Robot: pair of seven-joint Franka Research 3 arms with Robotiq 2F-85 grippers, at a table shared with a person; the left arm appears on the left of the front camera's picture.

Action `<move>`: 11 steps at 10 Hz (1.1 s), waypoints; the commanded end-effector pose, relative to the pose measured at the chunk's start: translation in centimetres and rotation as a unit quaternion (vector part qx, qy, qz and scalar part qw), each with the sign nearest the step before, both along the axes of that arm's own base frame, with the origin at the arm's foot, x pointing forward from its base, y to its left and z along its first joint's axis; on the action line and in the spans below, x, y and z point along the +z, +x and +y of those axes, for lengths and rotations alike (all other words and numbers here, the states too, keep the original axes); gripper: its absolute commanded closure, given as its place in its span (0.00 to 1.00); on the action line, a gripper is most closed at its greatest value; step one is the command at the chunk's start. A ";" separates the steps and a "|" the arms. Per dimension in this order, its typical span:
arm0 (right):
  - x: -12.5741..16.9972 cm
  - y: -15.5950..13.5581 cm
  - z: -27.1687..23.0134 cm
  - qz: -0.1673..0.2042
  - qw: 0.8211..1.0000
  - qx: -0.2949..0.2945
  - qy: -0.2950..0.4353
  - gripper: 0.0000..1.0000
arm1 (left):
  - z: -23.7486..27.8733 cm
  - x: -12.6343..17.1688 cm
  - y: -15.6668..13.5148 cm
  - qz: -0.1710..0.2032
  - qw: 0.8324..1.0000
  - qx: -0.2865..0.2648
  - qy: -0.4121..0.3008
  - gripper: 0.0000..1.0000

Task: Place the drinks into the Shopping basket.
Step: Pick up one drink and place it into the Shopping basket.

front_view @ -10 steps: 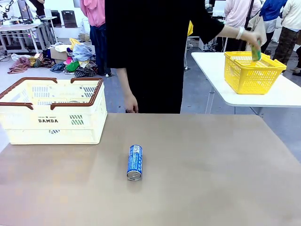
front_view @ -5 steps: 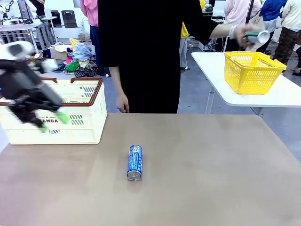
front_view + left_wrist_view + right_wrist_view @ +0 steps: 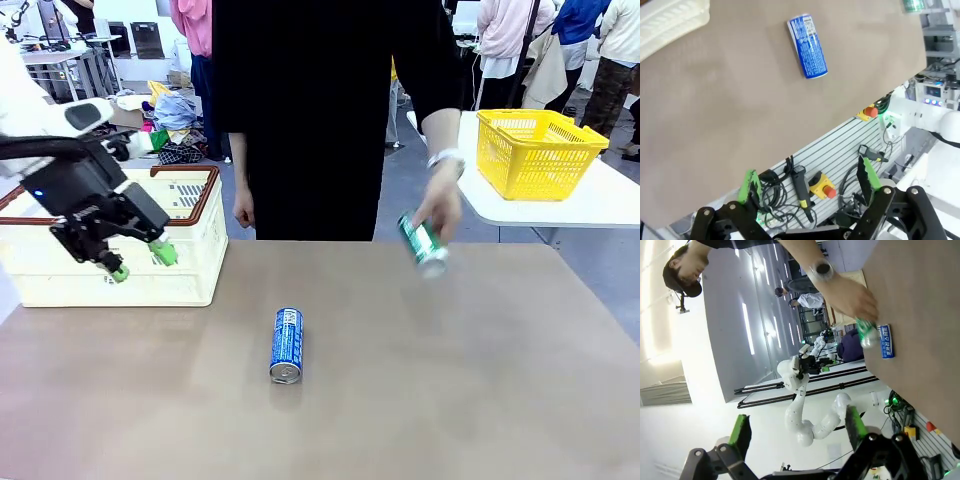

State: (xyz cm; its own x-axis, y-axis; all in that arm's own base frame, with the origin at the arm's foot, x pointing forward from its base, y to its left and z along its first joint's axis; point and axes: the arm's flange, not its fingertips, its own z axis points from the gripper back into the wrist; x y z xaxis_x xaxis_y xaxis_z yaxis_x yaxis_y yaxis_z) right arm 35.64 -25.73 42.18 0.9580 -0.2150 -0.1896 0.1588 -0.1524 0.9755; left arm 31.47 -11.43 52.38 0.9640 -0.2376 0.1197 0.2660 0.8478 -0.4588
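My right gripper [image 3: 797, 429] is hanging with its jaws spread wide and holding nothing, looking from well off at the person's hand [image 3: 852, 297] and both cans. On the brown desk [image 3: 450, 380], nearest my side, the blue can [image 3: 286, 345] is lying on its side, silver top facing me, with nothing touching it. Up and to the left, my left gripper [image 3: 142, 264] is hovering in the air, jaws standing wide apart and empty, in front of the near wall of the cream Shopping basket [image 3: 190, 285], which is sitting at the desk's far left corner. My left wrist camera is showing the blue can well apart from the green pads [image 3: 749, 182]. Across the desk, the person's hand is gripping the green can [image 3: 423, 244], tilted, above the far edge. Beyond, a yellow basket [image 3: 535, 155] is resting on a white side table [image 3: 600, 205].
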 end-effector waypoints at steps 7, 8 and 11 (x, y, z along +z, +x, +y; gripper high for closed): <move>0.5 -0.2 0.1 0.006 1.000 0.002 0.001 0.00 | -14.5 -6.8 4.7 -0.057 0.965 0.167 0.194 0.00; 0.5 -0.2 0.1 0.006 1.000 0.002 0.001 0.00 | -15.7 -7.9 5.3 -0.059 0.961 0.173 0.207 0.00; 0.5 -0.2 0.1 0.006 1.000 0.002 0.001 0.00 | -13.7 -7.3 5.5 -0.029 0.979 0.136 0.149 0.00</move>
